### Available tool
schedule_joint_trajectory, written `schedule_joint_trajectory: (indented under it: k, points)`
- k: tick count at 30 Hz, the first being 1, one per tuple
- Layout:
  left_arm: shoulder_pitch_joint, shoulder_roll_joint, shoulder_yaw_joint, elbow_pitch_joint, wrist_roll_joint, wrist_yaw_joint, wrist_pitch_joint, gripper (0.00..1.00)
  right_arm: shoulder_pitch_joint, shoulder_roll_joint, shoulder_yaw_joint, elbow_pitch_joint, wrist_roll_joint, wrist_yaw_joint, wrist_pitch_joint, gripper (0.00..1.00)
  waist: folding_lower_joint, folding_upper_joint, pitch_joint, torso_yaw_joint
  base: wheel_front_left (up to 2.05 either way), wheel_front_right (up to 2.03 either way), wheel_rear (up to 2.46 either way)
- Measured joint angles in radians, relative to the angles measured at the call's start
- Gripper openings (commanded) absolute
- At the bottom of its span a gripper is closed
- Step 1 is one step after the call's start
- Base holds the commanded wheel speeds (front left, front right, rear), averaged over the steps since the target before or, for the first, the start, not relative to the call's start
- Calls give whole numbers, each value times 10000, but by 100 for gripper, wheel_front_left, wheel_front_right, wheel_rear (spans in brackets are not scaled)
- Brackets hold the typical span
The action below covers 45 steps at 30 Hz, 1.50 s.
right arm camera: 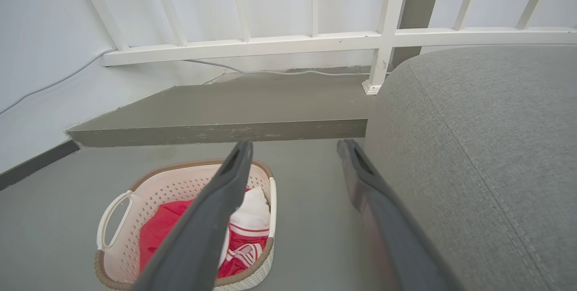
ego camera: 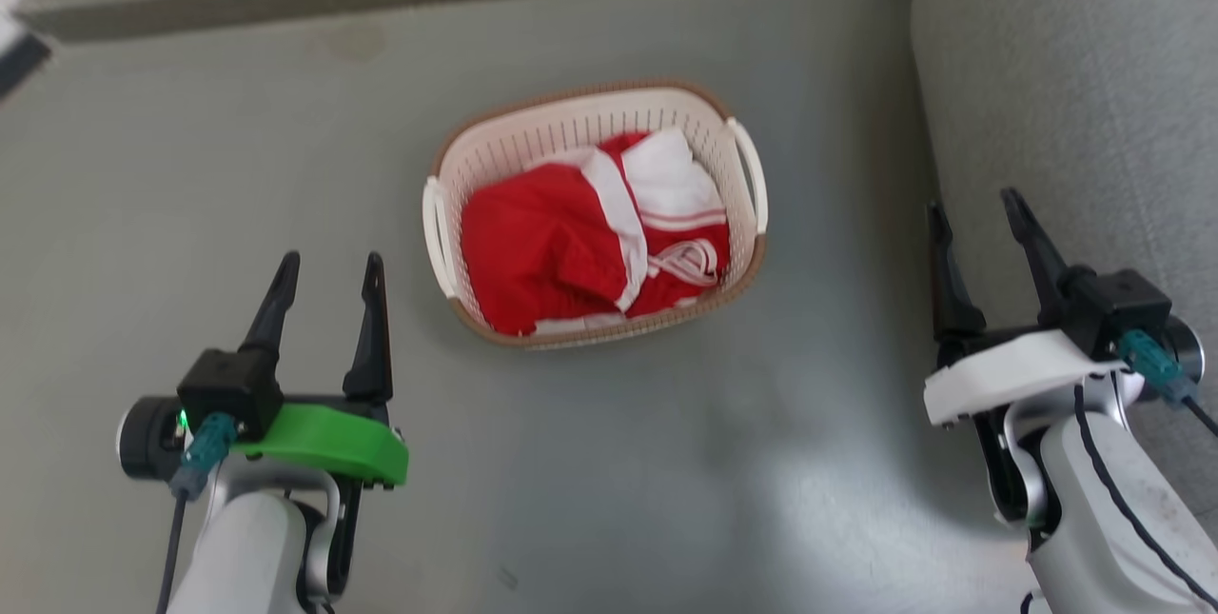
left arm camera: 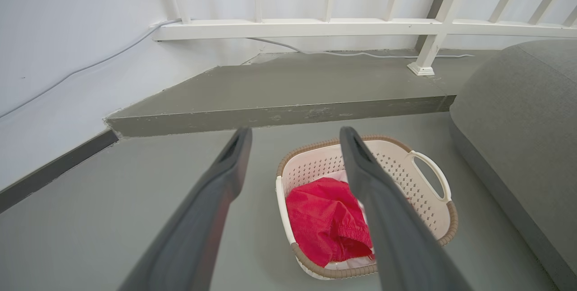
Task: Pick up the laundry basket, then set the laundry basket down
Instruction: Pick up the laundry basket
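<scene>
A: Where is the laundry basket (ego camera: 561, 130) sitting?

B: It is resting upright on the grey floor (ego camera: 190, 176), mouth facing up. It is lying at about 2 o'clock from the left gripper (ego camera: 330, 259) and 9 o'clock from the right gripper (ego camera: 973, 201), well apart from both. A grey sofa (ego camera: 1075, 71) is standing near its 3 o'clock end.

A: And its long axis?

B: It is running roughly 9 to 3 across the head view, the 3 o'clock end tipping slightly toward 2. A white handle (ego camera: 433, 228) is capping each end.

A: How is it likely handling?

B: Probably light and fairly stiff, being perforated plastic carrying only a red-and-white garment (ego camera: 561, 252). The two handles are looking like the soundest holds, one per gripper.

A: And the fingers?

B: Both pairs are standing spread wide, gripping nothing.
</scene>
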<state>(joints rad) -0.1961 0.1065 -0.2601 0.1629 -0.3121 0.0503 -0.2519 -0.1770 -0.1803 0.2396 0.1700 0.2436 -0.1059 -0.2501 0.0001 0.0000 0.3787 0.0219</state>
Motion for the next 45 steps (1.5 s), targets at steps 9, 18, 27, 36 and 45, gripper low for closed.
schedule_joint_trajectory:
  k: [9, 18, 27, 36, 45]
  points:
    - [-634, -10, 4, 15, -2, -153, 0, 100, -671, 54, 23, -12, -79, 0, 0, 100, 0, 0, 1168, -58, 0, 0, 0]
    - [-1369, -67, -17, 75, -6, -326, 0, 100, -1400, 2, -180, -31, -105, -2, 2, 100, 1, 0, 2211, -80, 0, 0, 0]
    - [-2606, -169, -140, 545, -6, -606, 4, 100, -2384, -33, -267, 33, -165, 0, 17, 100, 1, 0, 3487, -48, 0, 0, 0]
    - [-3769, -297, -272, 1724, -286, -970, 347, 100, -3319, 186, -86, 1003, -29, 272, 347, 100, 1, 0, 4306, 65, 0, 0, 0]
    - [-4838, -556, -464, 3281, -640, -1208, 1206, 100, -4544, 487, 522, 2485, 21, 744, 986, 100, 0, 0, 4656, 81, 0, 0, 0]
